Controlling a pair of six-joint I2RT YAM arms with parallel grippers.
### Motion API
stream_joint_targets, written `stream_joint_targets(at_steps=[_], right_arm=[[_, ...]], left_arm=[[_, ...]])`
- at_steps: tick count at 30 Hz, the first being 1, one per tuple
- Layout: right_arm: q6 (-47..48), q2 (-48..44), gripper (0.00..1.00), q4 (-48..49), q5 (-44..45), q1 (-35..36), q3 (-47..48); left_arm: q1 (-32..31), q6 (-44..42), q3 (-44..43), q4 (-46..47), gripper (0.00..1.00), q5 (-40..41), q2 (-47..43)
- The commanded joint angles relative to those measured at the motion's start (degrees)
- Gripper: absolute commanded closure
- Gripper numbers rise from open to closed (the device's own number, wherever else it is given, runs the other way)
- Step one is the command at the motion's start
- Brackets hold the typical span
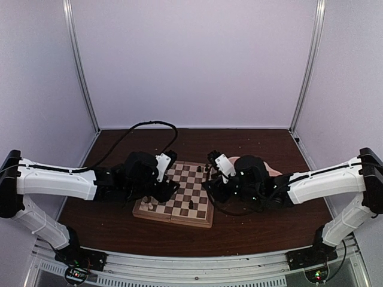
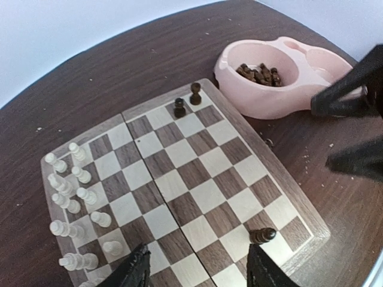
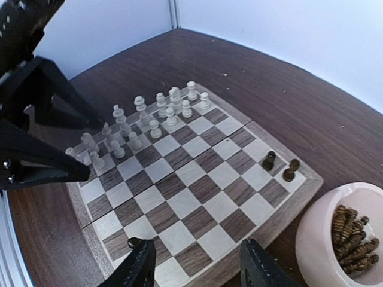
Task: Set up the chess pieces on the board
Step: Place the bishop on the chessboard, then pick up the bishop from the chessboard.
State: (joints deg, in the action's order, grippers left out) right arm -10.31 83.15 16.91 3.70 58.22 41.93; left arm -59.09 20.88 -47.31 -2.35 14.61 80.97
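Lab enclosure, white panels (image 1: 191, 60), aluminium frame (image 1: 81, 66)

My board (image 2: 197, 179) is checkered light and dark brown, tan-rimmed. On it stand cream pieces (image 2: 75, 197) and dark brown pieces (image 2: 187, 101). The pink bowl (image 2: 263, 103) sits on the dark reddish-brown desk (image 2: 119, 78). My left hand (image 2: 197, 274) and right hand (image 3: 200, 268) are black.

1. The board (image 1: 190, 190) lies mid-table (image 1: 263, 230).
2. Many chess pieces (image 3: 139, 128) stand along its left edge.
3. Two pieces (image 2: 187, 101) stand at its far right corner, and one piece (image 2: 262, 235) stands by its near edge.
4. The bowl (image 2: 263, 104) lies just right of the board, with loose pieces (image 2: 258, 73) in it.
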Motion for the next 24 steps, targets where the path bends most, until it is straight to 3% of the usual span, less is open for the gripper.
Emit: stream_joint_targets(at_steps=[1,8,14,24], right_arm=[[2.82,6.51,0.51,-7.75,-6.76,1.42,6.31],[4.56,11.93,0.52,-13.96,-5.99,3.7,12.03],[5.27,15.37,0.54,-18.12,-7.4,4.55,15.49],[4.73,19.16,0.61,-19.59,-6.2,4.63,18.63]], left_arm=[[0.25,0.59,1.64,3.16,0.44,8.21,-3.51],[0.36,-2.78,7.7,10.35,0.44,11.01,-7.45],[0.36,-3.93,4.2,5.58,0.44,11.74,-6.12],[0.34,-4.79,4.33,5.45,0.44,11.67,-8.04]])
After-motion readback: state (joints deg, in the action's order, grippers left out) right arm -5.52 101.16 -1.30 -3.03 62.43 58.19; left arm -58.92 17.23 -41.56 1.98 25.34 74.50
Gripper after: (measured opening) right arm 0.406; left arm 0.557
